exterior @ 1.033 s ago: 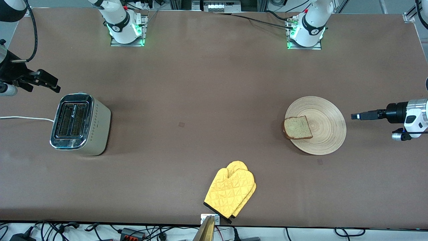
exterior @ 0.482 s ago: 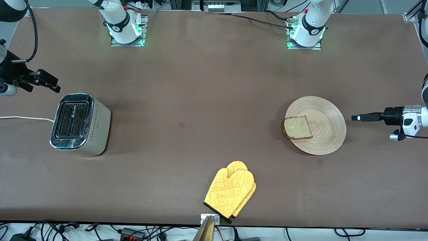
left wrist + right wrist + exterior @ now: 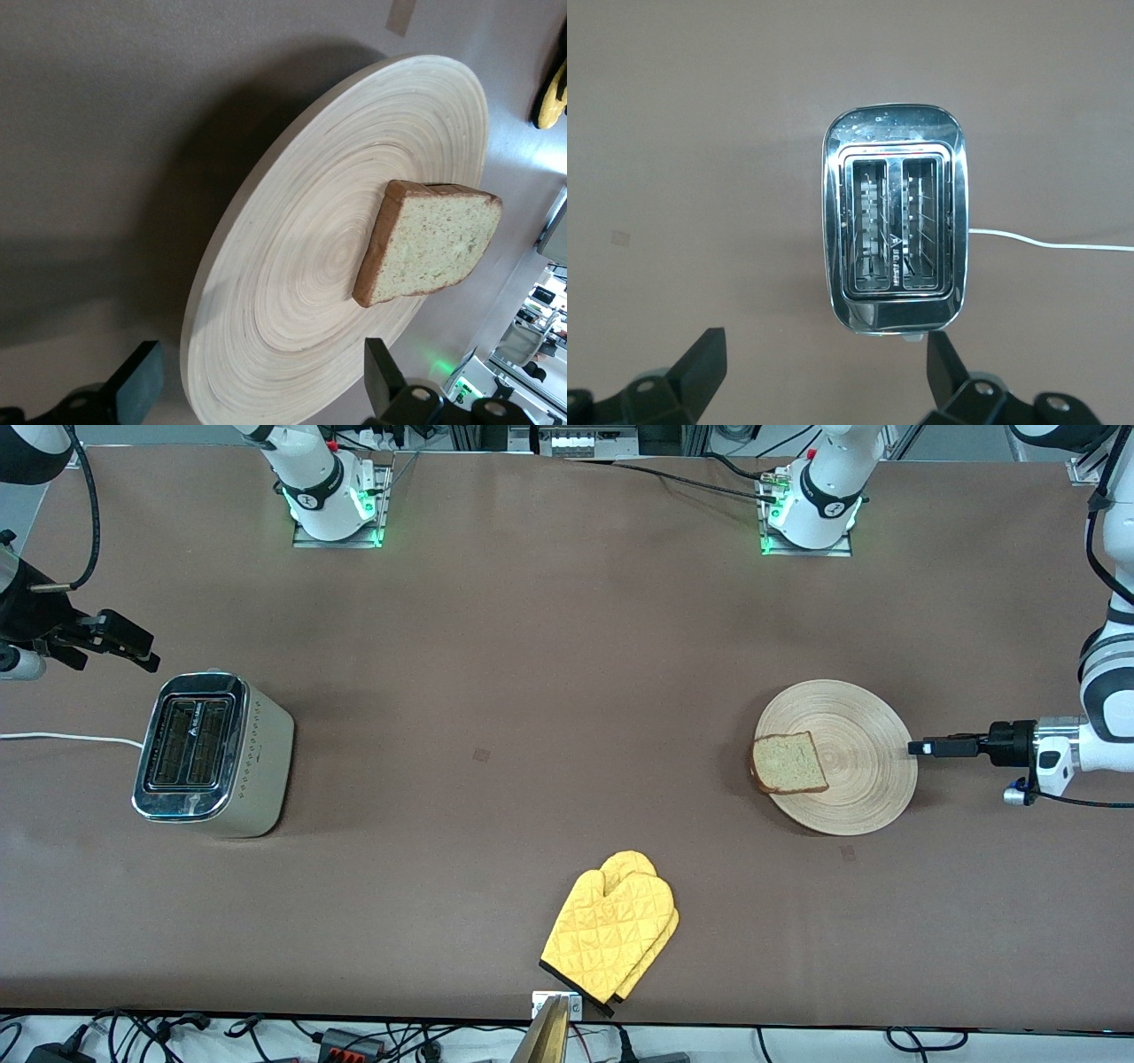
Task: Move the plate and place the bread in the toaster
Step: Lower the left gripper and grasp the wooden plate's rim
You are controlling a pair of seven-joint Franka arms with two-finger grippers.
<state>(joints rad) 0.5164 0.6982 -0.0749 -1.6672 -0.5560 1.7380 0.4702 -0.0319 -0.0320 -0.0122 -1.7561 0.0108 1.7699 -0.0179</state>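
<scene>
left gripper [image 3: 918, 748] fingers [image 3: 137, 390] spread, straddling the plate [image 3: 864, 779] rim, nothing pinched; bread [image 3: 789, 763] lies on the plate past them. right gripper [image 3: 142, 654] fingers [image 3: 700, 363] spread, waiting near the toaster [image 3: 213, 755].

tabletop [image 3: 532, 691]: brown matte surface running the whole width between the two arms' ends.
toaster [image 3: 213, 755]: stands upright toward the right arm's end, both slots empty.
cord [image 3: 62, 737]: white, lies on the tabletop from the toaster out to the right arm's end.
plate [image 3: 864, 766]: round light-wood, lies flat toward the left arm's end, well apart from the toaster.
oven mitts [image 3: 611, 932]: yellow quilted pair, stacked, at the edge nearest the front camera, about midway along the tabletop.
arm bases [image 3: 337, 509]: two, bolted along the edge farthest from the front camera.
</scene>
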